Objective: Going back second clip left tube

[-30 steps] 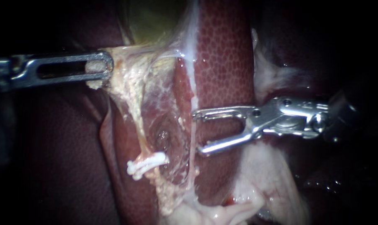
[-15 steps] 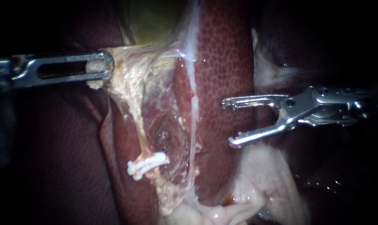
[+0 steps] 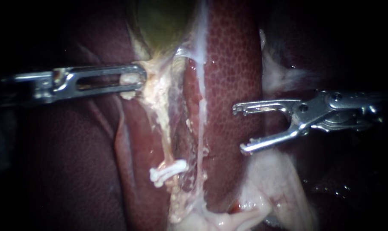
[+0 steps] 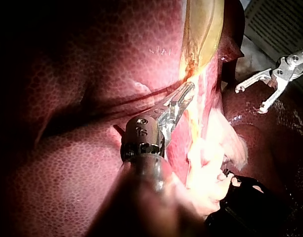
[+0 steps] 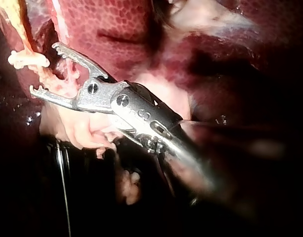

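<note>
My left instrument [image 3: 133,80] has its slotted jaws shut on pale fatty tissue just under the greenish gallbladder [image 3: 159,21]. From there the left tube [image 3: 163,128] runs down to a white clip [image 3: 168,170] that sits across it. A thin whitish right tube [image 3: 201,128] lies beside it, against the liver [image 3: 232,64]. My right instrument [image 3: 241,129] hangs over the liver to the right of both tubes, jaws open and empty. The left wrist view shows my left instrument [image 4: 183,96] on the tissue. In the right wrist view my right instrument [image 5: 45,68] gapes close to the clip [image 5: 27,59].
Pale loose tissue [image 3: 271,179] spreads below my right instrument and along the foot of the tubes. Dark red liver [image 3: 65,171] fills the left side. Wet dark tissue [image 3: 330,184] glistens at the lower right.
My right instrument drew back to the right, away from the right tube, jaws still open. My left instrument shifted right with its tissue, and the left tube and clip moved right with it.
</note>
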{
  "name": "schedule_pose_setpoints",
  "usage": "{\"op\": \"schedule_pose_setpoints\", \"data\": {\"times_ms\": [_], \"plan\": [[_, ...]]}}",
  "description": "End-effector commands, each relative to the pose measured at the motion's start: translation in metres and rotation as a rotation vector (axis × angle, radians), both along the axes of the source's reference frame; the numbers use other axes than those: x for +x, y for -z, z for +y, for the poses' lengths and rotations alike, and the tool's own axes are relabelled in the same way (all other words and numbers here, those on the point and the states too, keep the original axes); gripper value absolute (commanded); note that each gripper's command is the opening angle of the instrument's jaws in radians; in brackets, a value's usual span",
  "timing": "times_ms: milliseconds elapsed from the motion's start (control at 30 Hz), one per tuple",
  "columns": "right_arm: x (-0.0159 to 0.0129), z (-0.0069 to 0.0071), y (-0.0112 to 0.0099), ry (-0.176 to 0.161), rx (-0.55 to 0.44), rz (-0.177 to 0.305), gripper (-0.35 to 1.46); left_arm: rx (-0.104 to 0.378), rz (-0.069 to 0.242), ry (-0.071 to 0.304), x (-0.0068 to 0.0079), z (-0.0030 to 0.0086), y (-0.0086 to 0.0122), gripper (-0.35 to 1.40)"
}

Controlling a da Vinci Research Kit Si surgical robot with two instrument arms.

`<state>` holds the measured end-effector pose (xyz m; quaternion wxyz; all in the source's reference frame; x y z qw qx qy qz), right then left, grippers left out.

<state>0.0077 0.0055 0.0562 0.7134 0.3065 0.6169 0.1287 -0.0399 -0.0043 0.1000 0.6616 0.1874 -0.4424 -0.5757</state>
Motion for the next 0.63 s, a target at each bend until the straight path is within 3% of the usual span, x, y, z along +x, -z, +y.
{"op": "schedule_pose_setpoints", "data": {"times_ms": [33, 167, 633], "plan": [[0.0, -0.0001, 0.0002, 0.0, 0.0, 0.0, 0.6, 0.003, 0.003, -0.005, -0.0004, -0.0001, -0.0004, -0.35], [0.0001, -0.0003, 0.0006, 0.0, -0.007, 0.002, 0.6, 0.006, 0.012, -0.015, -0.0015, -0.0004, -0.0016, -0.35], [0.0003, -0.0003, 0.001, -0.002, -0.01, 0.002, 0.6, 0.007, 0.011, -0.016, -0.0014, -0.0003, -0.0015, -0.35]]}}
